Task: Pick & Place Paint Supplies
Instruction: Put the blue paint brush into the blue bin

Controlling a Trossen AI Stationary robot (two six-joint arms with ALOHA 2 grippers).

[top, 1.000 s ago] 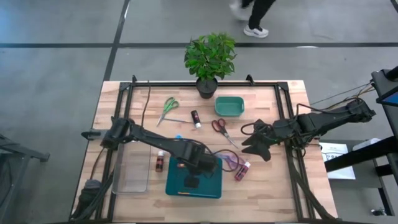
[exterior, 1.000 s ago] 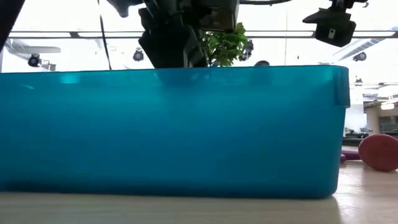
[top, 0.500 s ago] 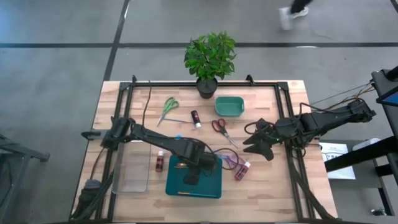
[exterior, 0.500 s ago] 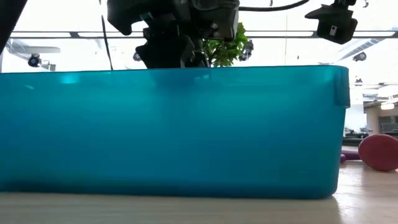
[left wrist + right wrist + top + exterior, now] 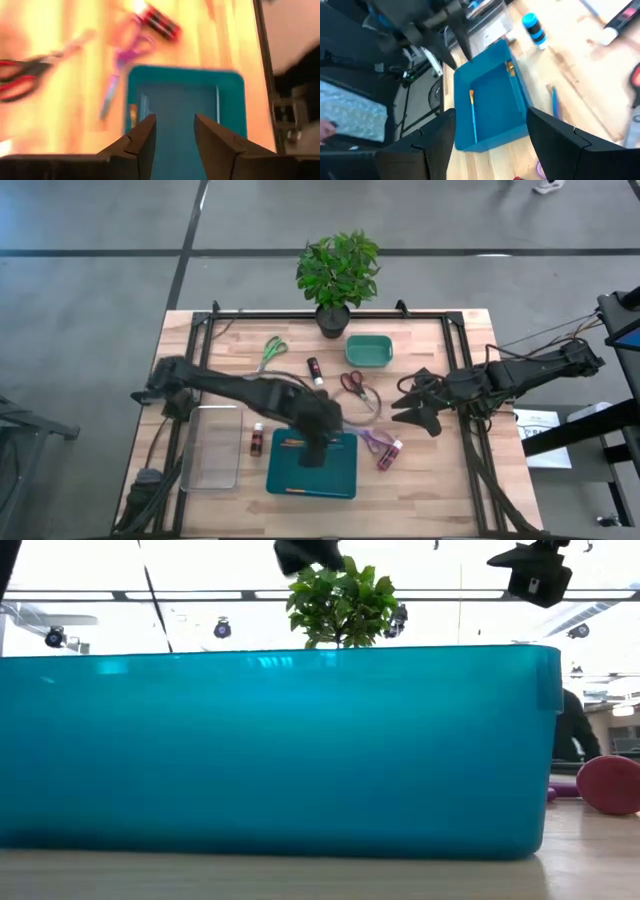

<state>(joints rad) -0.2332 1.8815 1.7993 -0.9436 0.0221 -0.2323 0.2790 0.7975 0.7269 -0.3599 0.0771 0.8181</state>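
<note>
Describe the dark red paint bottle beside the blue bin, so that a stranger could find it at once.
Start from the blue bin at the near middle of the wooden table. Between it and the clear tray stands one small dark red bottle with a white cap. The other reddish bottle lies on the bin's opposite side, beside the purple scissors.

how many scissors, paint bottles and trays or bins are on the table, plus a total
scissors: 3 (green scissors, red scissors, purple scissors)
paint bottles: 4 (black bottle, dark red bottle, pinkish bottle, blue bottle)
trays or bins: 3 (teal bin, green tray, clear tray)
total: 10
</note>
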